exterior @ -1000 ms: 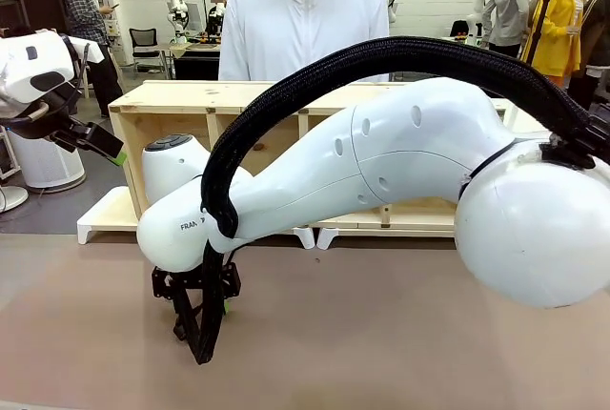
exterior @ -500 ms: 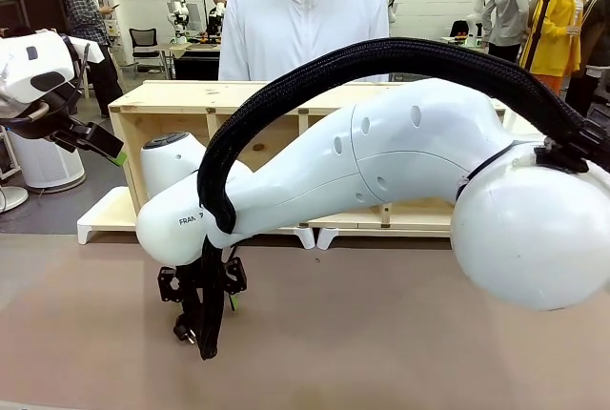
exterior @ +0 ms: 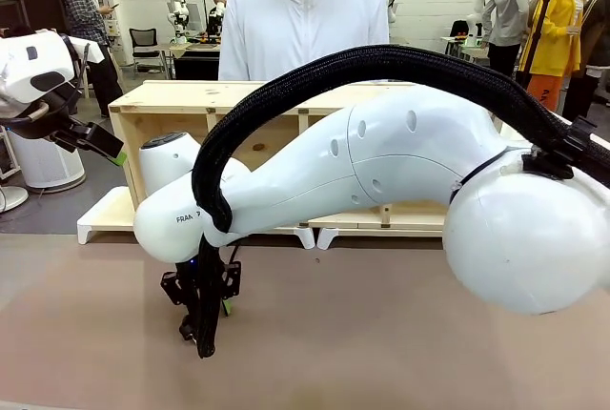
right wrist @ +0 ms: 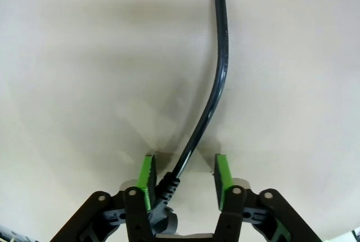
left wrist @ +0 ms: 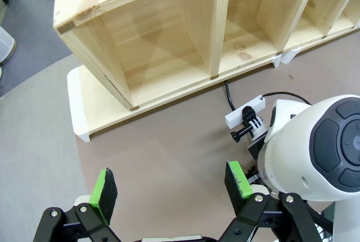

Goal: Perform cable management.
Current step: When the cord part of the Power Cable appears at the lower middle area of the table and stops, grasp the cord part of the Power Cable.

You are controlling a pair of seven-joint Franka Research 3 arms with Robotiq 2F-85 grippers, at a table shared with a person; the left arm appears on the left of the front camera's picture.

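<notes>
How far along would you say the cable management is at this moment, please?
Early. Done: the right pincer is down at the table, straddling the cable near its ribbed end. In hand: the grip, not yet tight, since a gap shows on one side. Left: gathering and tidying the cable, which lies loose across the table; the left pincer hangs open, holding nothing.

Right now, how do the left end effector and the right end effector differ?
The left end effector hangs raised above the table, jaws wide, with nothing between them. The right end effector is down at the table, its jaws narrower and straddling the black cable. Both carry green pads.
</notes>
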